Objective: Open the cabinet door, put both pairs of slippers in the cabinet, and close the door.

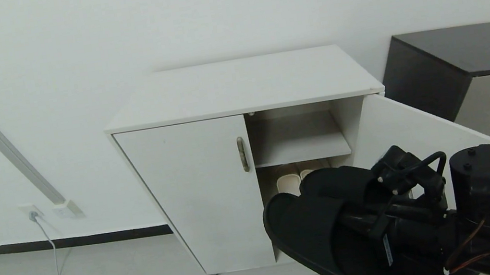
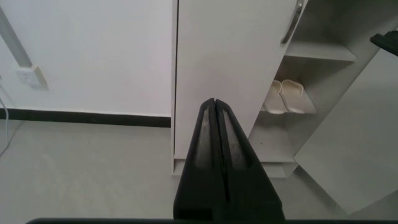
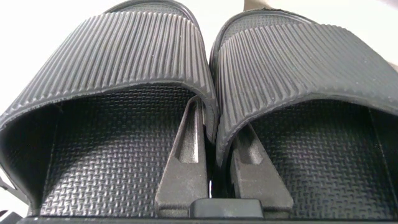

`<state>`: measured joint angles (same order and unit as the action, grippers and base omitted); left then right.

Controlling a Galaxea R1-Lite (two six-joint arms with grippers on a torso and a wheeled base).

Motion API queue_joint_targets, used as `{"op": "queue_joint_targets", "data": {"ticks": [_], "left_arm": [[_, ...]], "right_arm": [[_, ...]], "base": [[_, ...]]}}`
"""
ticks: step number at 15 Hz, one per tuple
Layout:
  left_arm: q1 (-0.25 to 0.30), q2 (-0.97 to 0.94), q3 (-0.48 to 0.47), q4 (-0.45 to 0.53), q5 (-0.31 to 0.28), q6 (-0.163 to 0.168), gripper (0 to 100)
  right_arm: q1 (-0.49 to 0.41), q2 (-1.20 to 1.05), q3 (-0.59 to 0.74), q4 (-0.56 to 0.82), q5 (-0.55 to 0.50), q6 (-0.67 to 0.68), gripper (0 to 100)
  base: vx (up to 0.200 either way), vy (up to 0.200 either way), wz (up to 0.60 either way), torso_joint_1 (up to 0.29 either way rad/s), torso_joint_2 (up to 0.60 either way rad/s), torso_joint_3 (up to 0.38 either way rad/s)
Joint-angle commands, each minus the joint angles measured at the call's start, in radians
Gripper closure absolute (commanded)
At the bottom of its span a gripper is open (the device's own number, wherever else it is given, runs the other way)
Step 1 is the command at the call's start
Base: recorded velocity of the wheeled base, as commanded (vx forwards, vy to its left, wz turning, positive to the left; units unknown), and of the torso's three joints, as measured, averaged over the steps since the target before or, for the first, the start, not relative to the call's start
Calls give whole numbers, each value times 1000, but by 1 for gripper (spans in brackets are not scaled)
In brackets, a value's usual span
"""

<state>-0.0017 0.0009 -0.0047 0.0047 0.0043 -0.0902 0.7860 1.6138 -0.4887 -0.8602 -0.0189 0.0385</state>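
Pinching black slippers (image 1: 316, 224) in right gripper (image 3: 214, 134), facing open cabinet (image 1: 242, 84); holding left gripper (image 2: 214, 107) closed, empty. Seemingly stowing second pair: next needing entry beside white slippers (image 1: 288, 183), past lower shelf's (image 2: 273, 146) front edge.

Dark cabinet (image 1: 430, 76) by the wall (image 1: 68, 62), grey cable (image 1: 53, 248) in a socket (image 1: 31, 211)

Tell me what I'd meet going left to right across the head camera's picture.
Wall socket → closed cabinet door → door handle → white slippers inside the cabinet → dark cabinet.
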Motion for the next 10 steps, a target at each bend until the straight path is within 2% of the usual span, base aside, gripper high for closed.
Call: {"op": "queue_joint_targets", "data": {"ticks": [1,10], "left_arm": [[0,1,0,0,0,0,100],[0,1,0,0,0,0,100]], "right_arm": [[4,12,1,-2,-1,0,100],[6,23,4,-22,-1,0,100]], "base": [[0,0,0,-183,505,315],[0,0,0,-152,482,324]]}}
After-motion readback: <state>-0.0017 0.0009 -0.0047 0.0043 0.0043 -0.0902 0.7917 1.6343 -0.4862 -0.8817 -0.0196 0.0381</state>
